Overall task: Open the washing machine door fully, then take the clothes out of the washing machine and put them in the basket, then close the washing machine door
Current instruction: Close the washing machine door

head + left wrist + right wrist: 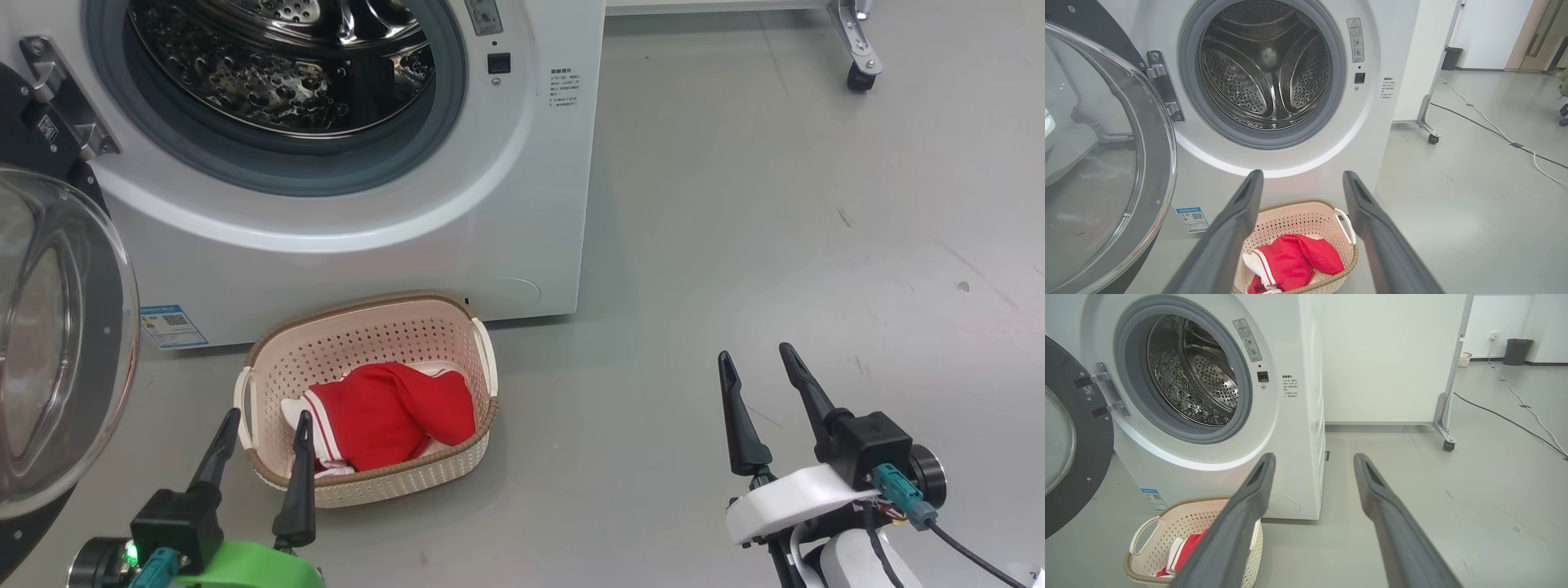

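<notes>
right wrist view, washing machine [1200, 469] side panel [1312, 396]

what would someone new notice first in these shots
The red clothes stand out most, heaped in the cream basket on the floor in front of the washing machine. Above them the steel drum gapes with no garment visible inside, and the washing machine door stands wide open at the left.

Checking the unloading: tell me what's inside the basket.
The basket holds red clothes with white striped trim, piled toward its front. Whatever lies beneath them is covered.
</notes>
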### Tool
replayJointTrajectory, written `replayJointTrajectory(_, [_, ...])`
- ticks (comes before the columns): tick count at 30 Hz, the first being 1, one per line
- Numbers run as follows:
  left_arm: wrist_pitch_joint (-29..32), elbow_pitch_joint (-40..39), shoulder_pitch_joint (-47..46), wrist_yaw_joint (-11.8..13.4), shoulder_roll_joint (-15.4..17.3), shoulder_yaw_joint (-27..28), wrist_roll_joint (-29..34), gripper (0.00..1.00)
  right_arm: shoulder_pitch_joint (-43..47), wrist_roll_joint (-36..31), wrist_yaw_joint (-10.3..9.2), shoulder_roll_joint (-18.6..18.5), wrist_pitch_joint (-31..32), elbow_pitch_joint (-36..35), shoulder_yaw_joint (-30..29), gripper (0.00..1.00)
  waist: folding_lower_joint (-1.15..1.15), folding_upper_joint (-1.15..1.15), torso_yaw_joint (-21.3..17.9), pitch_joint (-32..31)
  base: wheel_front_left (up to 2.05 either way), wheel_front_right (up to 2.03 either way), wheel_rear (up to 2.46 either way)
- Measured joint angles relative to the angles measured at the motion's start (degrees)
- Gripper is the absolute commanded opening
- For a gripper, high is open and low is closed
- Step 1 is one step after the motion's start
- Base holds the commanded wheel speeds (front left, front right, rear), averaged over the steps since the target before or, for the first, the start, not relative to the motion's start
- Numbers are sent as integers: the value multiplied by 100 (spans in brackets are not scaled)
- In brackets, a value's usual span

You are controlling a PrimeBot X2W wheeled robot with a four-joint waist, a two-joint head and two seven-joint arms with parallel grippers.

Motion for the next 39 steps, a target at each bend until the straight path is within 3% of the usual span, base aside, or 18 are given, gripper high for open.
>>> replayJointTrajectory(20, [5, -41, 0, 2, -12, -35, -4, 100, -1, -1, 0, 10, 0, 0, -80, 100, 0, 0, 74, 33, 0, 0, 0])
replayJointTrajectory(39, [5, -4, -5, 2, -32, -85, -4, 100, 11, -52, -1, 5, 0, -22, -211, 100, 0, 0, 673, 12, 0, 0, 0])
